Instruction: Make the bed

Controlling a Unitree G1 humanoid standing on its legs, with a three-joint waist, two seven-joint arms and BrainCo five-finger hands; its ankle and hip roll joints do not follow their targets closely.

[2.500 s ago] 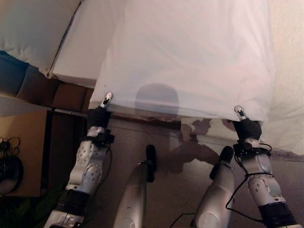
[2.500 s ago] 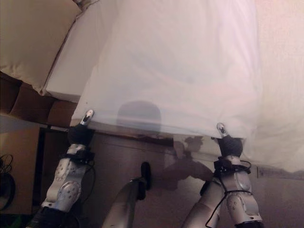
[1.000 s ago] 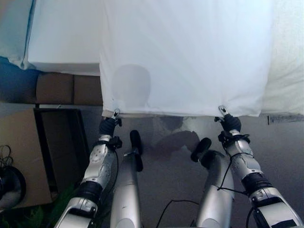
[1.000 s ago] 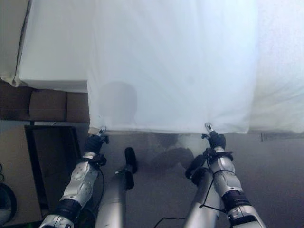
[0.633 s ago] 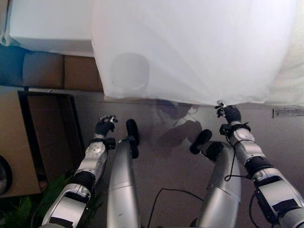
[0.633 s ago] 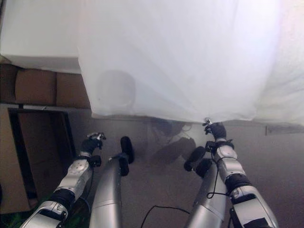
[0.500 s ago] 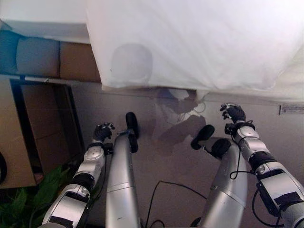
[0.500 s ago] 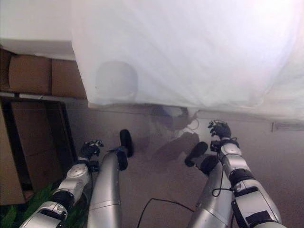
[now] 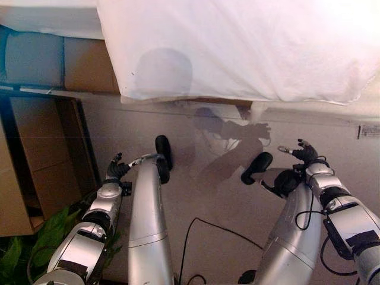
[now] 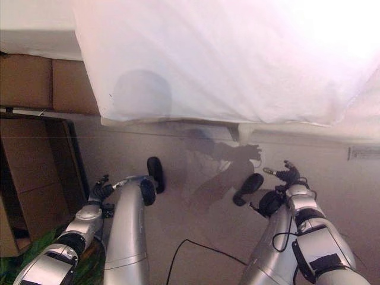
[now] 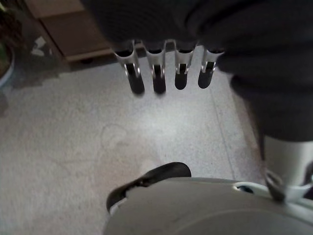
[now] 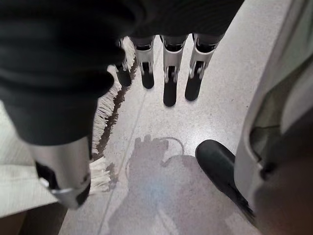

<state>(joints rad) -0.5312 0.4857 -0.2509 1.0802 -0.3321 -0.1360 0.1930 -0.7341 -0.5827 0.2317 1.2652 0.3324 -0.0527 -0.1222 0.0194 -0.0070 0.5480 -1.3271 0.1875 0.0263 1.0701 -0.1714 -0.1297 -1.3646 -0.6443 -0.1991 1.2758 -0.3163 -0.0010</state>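
Observation:
A white sheet (image 9: 237, 47) is spread over the bed, and its near edge hangs a little past the bed's side above the floor. My left hand (image 9: 114, 169) is low beside my body, well below the sheet, with nothing in it. In the left wrist view its fingers (image 11: 136, 73) are straight over bare floor. My right hand (image 9: 304, 154) is also down near the floor, apart from the sheet's edge. In the right wrist view its fingers (image 12: 168, 83) are straight and empty, with the thumb set apart.
The brown bed base (image 9: 83, 65) shows under the white mattress (image 9: 53, 21) at the upper left. A brown open box (image 9: 35, 154) stands at the left, with a green plant (image 9: 24, 249) below it. The fringed edge (image 12: 105, 122) of a cream blanket on the bed hangs near my right hand.
Both hands let go of the sheet's near edge and dropped toward the floor. The sheet's edge now hangs free. The camera has also shifted.

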